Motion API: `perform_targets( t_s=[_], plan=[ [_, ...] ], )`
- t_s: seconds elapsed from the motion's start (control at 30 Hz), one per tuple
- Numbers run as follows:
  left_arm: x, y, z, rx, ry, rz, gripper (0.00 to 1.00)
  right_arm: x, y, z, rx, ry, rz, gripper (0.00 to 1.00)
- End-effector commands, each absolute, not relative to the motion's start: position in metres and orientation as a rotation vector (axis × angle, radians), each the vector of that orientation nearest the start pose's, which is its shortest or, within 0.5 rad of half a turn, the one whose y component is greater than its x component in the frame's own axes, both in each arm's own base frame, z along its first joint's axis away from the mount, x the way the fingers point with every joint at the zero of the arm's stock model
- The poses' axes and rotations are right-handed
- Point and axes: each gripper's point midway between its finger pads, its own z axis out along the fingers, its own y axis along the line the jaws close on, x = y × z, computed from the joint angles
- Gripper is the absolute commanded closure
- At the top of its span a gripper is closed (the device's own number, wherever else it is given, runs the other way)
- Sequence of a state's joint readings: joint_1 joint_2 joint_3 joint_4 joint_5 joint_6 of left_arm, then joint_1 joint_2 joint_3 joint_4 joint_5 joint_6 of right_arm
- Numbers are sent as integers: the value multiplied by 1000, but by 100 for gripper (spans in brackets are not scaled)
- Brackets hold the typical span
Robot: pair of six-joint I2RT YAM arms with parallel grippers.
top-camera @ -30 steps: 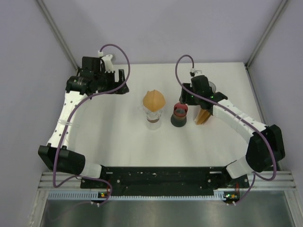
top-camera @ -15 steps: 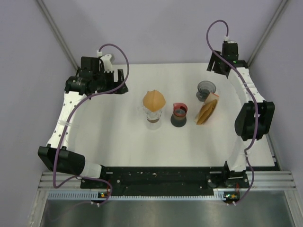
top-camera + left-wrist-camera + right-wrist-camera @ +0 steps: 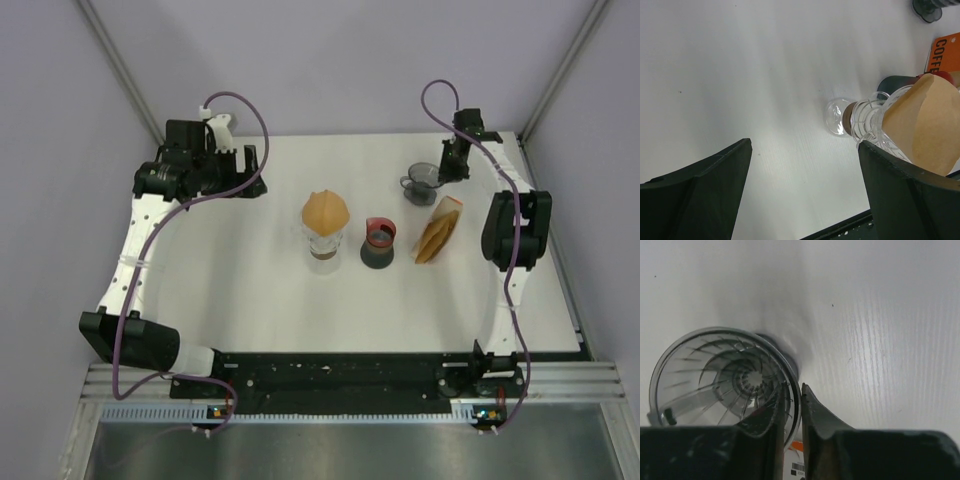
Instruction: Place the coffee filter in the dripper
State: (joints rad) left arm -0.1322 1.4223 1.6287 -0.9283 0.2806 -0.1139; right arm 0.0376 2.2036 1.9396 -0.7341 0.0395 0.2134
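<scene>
Two claws doing pretty different things here. The right claw (image 3: pixel 792 402) is clenched on the rim of the grey dripper (image 3: pixel 725 372), with one finger inside the ribbed cone and the other outside, so the wall is pinched between them. From overhead, the dripper is at the far right of the tabletop (image 3: pixel 250 270), just behind the orange filter pack (image 3: pixel 438 230). Honestly can't tell if it's resting on the surface or lifted a touch.

The left claw (image 3: pixel 805 145) is spread wide open, up at the far left of the tabletop and well apart from all the gear.

The brown coffee filter (image 3: pixel 325 209) sits point down in the mouth of the glass vessel (image 3: pixel 324 248) around the middle of the tabletop, well apart from the dripper. Just to the right of the glass is a dark pot (image 3: pixel 379 243) with a red rim, sitting between the glass vessel and the filter pack.
</scene>
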Motion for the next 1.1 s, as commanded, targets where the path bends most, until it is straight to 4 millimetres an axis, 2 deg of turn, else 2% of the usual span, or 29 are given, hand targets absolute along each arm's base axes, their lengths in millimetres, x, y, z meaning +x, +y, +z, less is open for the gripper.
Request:
perform_targets(
  t_s=[0.0,0.07,0.23,0.33,0.4,0.57,0.63,0.73,0.83,0.9,0.97,1.07],
  plan=[
    [351,-99,319,186,2206,-453,7,543,18,109,249,2501,83,96],
    [351,-99,319,187,2207,-453,7,544,18,116,239,2488,84,100],
    [350,-99,321,187,2199,-460,7,550,18,133,221,2448,88,100],
    [349,-99,321,185,2198,-461,6,551,29,148,188,2423,168,100],
    [349,-98,322,185,2197,-459,6,551,37,173,182,2376,225,100],
    [349,-98,324,185,2191,-462,6,537,53,271,145,2181,314,100],
    [348,-98,324,186,2191,-464,6,520,59,311,136,2108,348,100],
    [348,-99,326,189,2186,-471,6,487,76,339,118,2066,442,100],
    [347,-99,326,189,2184,-474,6,449,101,344,82,2062,580,100],
    [346,-100,327,188,2182,-480,6,425,116,336,55,2088,651,100],
    [346,-100,328,190,2181,-486,6,402,131,318,29,2134,731,100],
    [345,-101,328,191,2179,-492,6,376,143,304,-1,2170,767,100]
  ],
)
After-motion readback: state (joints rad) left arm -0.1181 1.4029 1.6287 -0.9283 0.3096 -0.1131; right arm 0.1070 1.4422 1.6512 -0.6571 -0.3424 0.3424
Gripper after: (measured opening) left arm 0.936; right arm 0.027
